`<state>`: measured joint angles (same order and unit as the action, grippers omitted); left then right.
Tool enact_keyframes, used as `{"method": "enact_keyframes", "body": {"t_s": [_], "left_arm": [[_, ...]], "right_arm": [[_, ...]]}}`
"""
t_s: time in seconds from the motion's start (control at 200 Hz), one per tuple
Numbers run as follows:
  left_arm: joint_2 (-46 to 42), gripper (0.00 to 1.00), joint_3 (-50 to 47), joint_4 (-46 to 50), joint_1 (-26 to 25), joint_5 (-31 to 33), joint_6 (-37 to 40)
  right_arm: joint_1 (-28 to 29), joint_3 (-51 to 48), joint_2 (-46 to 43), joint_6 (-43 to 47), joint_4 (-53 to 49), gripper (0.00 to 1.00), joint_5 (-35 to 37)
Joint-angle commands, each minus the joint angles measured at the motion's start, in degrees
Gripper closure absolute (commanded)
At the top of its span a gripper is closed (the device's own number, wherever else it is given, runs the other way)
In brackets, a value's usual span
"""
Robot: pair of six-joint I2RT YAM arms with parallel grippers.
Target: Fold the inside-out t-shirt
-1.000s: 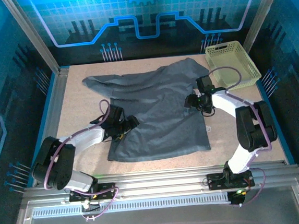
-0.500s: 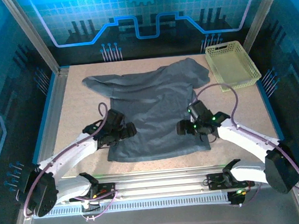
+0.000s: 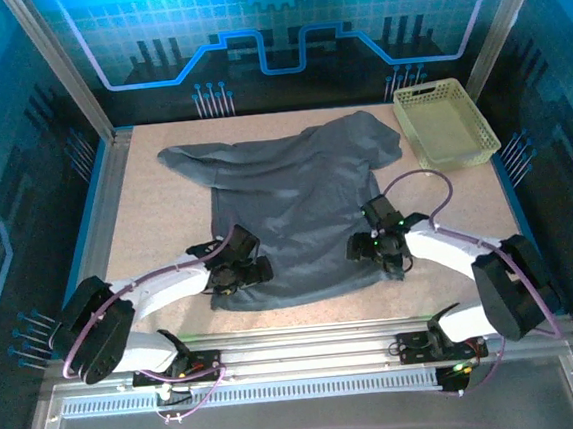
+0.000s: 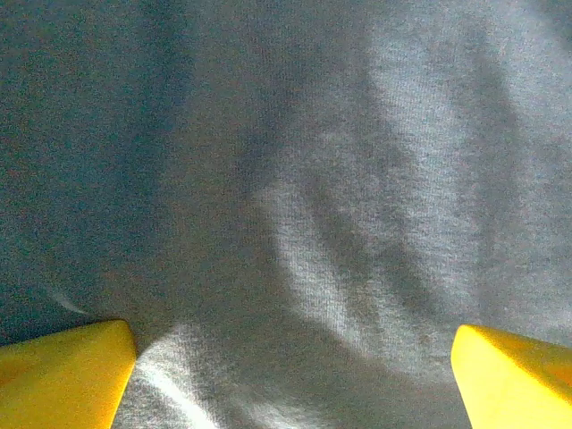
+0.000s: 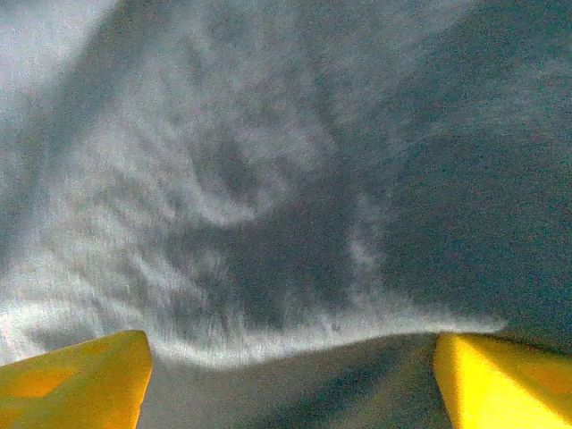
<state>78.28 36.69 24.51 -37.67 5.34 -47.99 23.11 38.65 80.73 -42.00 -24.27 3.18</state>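
Observation:
The inside-out t-shirt (image 3: pixel 301 203) lies spread on the table, dark slate grey, with its hem toward the arms and its sleeves at the back. My left gripper (image 3: pixel 254 271) is low over the shirt's near left corner. In the left wrist view, the left gripper (image 4: pixel 290 371) stands open, its yellow fingertips (image 4: pixel 63 375) wide apart over the cloth. My right gripper (image 3: pixel 363 248) is over the near right part of the shirt. In the right wrist view, the right gripper (image 5: pixel 290 371) is open too, and a pale ridge of fabric (image 5: pixel 340 335) runs between its fingertips (image 5: pixel 500 380).
A pale yellow-green plastic basket (image 3: pixel 446 123) stands at the back right corner, just beyond the shirt's right sleeve. Bare tabletop (image 3: pixel 152 221) borders the shirt on the left. Metal frame rails edge the table on the near and left sides.
Both arms have come toward the near edge, from the shirt's middle down to its hem corners. Both grippers stayed open. The shirt has hardly shifted.

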Motion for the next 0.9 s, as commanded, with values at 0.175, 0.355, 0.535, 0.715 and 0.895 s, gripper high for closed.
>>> {"method": "enact_keyframes", "body": {"t_s": [0.175, 0.355, 0.535, 0.715, 0.895], "left_arm": [[0.6, 0.05, 8.0, 5.1, -6.0, 6.1, 2.6], [4.4, 0.01, 18.0, 13.4, -19.8, 21.4, 16.3], [11.4, 0.02, 21.1, 10.9, -25.5, 18.8, 24.9], [19.8, 0.12, 26.2, 11.2, -27.0, 15.4, 28.8], [24.1, 0.21, 28.8, 11.3, -27.0, 14.1, 29.5]], "right_arm": [[-7.5, 6.8, 0.4, 5.4, -1.2, 0.16, 1.1], [-7.1, 4.9, -13.1, 6.7, -6.3, 0.15, 3.0], [-6.9, 0.3, -24.7, 4.9, -9.6, 0.14, 3.6], [-6.7, -4.3, -29.8, 3.1, -10.1, 0.14, 2.5], [-6.5, -5.9, -29.5, 3.0, -9.4, 0.14, 1.7]]}}
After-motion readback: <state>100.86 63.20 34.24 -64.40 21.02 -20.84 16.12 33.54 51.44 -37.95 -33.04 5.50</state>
